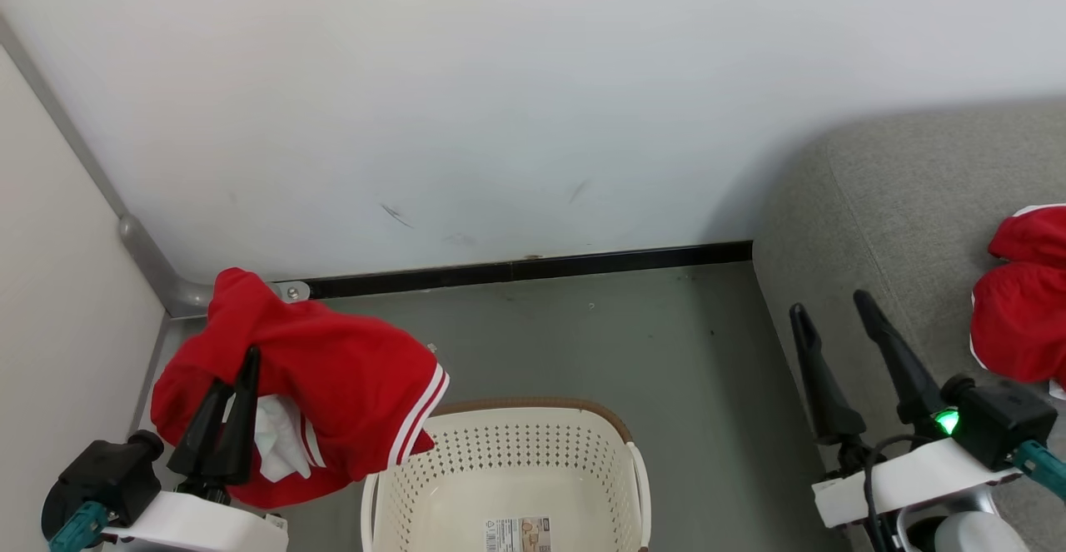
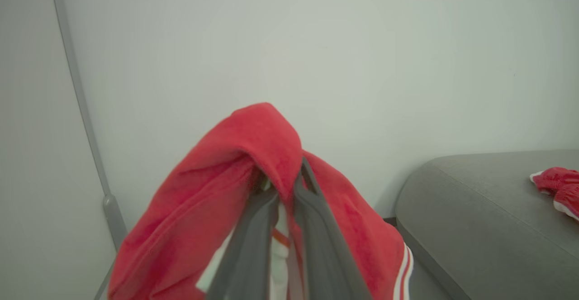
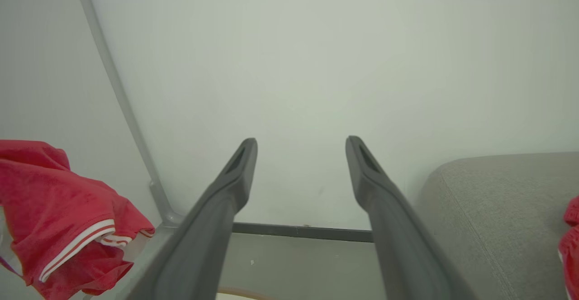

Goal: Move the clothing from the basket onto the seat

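Observation:
My left gripper (image 1: 246,365) is shut on a red garment with white stripe trim (image 1: 341,385), held in the air to the left of and above the cream basket (image 1: 541,452). In the left wrist view the red cloth (image 2: 253,155) drapes over the closed fingers (image 2: 316,227). The basket's inside shows only a label sticker. A second red garment (image 1: 1020,319) lies on the grey seat (image 1: 899,194) at the right. My right gripper (image 1: 833,306) stands open and empty beside the seat's left edge; the right wrist view shows its fingers (image 3: 235,173) spread wide.
A white wall (image 1: 500,102) with a black skirting strip (image 1: 533,269) closes the back. A pale side wall and a grey corner pipe (image 1: 158,277) stand at the left. Grey floor (image 1: 650,344) runs between basket and seat.

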`<state>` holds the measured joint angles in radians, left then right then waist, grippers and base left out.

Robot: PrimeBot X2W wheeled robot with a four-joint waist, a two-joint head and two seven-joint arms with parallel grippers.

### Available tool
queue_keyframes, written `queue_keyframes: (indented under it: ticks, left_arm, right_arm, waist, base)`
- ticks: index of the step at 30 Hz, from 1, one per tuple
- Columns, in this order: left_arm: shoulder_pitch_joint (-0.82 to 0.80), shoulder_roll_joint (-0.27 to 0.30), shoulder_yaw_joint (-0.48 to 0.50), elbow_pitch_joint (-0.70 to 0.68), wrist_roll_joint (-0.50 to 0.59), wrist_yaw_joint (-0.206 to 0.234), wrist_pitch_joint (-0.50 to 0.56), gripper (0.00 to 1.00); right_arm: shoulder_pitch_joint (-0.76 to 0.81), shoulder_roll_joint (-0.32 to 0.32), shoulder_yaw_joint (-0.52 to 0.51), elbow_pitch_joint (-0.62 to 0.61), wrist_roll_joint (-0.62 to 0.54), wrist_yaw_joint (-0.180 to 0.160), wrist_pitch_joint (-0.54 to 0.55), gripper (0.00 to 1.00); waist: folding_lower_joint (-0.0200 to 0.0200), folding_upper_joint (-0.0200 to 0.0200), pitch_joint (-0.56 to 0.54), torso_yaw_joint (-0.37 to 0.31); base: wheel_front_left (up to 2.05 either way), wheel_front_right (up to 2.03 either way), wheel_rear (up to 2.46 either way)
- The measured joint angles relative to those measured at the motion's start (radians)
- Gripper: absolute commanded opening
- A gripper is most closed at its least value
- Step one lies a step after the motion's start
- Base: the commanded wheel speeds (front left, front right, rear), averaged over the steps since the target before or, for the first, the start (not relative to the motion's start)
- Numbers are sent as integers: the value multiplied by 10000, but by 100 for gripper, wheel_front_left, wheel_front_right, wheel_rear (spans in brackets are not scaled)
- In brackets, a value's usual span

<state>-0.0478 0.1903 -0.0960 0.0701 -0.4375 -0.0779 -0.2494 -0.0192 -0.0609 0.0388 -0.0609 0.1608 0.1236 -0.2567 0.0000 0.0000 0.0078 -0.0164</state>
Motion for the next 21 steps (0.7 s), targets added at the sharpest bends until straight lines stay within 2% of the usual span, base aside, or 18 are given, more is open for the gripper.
queue_keyframes:
  ticks: [6,12,21]
  left_arm:
    - [6,8,4,-217,119,-44,0,0]
    - [-1,102,-230,-416,368,-140,0,0]
    - [-514,690,-1737,-769,1312,-408,0,0]
  right_arm:
    - [2,-105,332,-36,153,0,0,100]
    - [1,-336,1122,-136,470,0,0,100]
    - [-121,-928,3039,-201,1124,-2,0,100]
  waist:
    - [-1,0,-8,13]
    - [-1,0,-3,35]
    - [0,0,57,57]
  base:
    - [0,0,0]
    - [0,0,0]
    - [0,0,0]
